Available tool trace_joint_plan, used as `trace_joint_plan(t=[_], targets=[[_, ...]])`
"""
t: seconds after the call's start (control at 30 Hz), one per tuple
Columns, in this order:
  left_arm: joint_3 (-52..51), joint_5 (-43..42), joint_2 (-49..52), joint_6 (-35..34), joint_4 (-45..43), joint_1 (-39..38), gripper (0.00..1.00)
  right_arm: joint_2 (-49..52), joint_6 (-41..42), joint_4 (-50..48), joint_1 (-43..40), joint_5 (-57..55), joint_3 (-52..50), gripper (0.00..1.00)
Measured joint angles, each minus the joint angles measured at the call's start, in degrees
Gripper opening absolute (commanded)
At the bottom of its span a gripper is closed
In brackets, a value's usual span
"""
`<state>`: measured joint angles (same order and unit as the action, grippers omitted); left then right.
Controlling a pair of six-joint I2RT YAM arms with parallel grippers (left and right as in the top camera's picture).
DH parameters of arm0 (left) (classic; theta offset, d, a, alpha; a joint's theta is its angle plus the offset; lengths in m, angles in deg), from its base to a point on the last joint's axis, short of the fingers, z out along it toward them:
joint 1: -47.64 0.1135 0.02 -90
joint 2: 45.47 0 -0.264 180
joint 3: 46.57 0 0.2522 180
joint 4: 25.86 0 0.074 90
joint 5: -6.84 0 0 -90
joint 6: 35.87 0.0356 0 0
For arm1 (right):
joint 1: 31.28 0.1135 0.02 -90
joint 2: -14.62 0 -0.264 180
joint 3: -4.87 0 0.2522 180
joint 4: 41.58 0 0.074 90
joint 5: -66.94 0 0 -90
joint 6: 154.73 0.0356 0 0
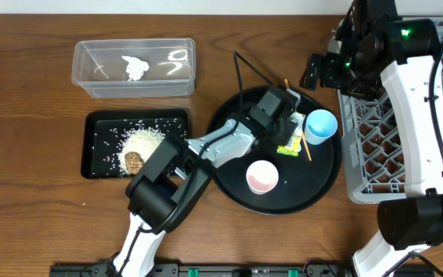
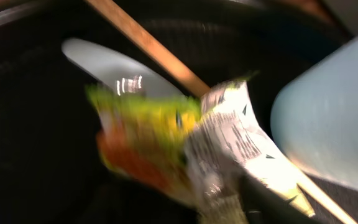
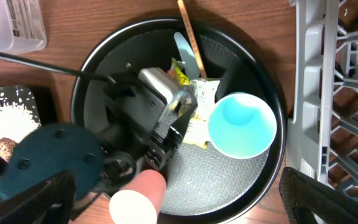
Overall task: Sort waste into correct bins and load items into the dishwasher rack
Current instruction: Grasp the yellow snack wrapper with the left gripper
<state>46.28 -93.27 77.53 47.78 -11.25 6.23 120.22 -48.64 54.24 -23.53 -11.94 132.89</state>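
one chopstick [image 2: 148, 46] runs diagonal under wrapper [image 2: 148, 124]; left jaws unclear, right jaws wide, empty.

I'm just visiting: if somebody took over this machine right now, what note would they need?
Left fingers: at the wrapper on the round tray, grip unclear.
Right fingers: open, empty, near the rack.
Done: tissue in clear tub; rice and brown lump in black rectangular tray.
Left: bin the wrapper; rack the pink cup, light blue cup, chopstick and white utensil from the round tray.
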Motion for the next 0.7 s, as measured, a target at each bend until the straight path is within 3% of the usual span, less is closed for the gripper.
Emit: trace_joint_plan(t=[0.6,0.63,0.7], targets=[[0.0,-2.8,0.0,-2.0,-6.8,2.9,0.76,0.0,0.0,0.0,0.0,0.0,0.0,0.99],[0.0,-3.0,0.0,-2.3,-7.0,2.8,0.74,0.0,0.0,0.0,0.0,0.0,0.0,0.99],[0.0,-3.5,0.0,-2.9,-7.3,2.8,0.59,0.0,0.0,0.0,0.0,0.0,0.0,0.99]])
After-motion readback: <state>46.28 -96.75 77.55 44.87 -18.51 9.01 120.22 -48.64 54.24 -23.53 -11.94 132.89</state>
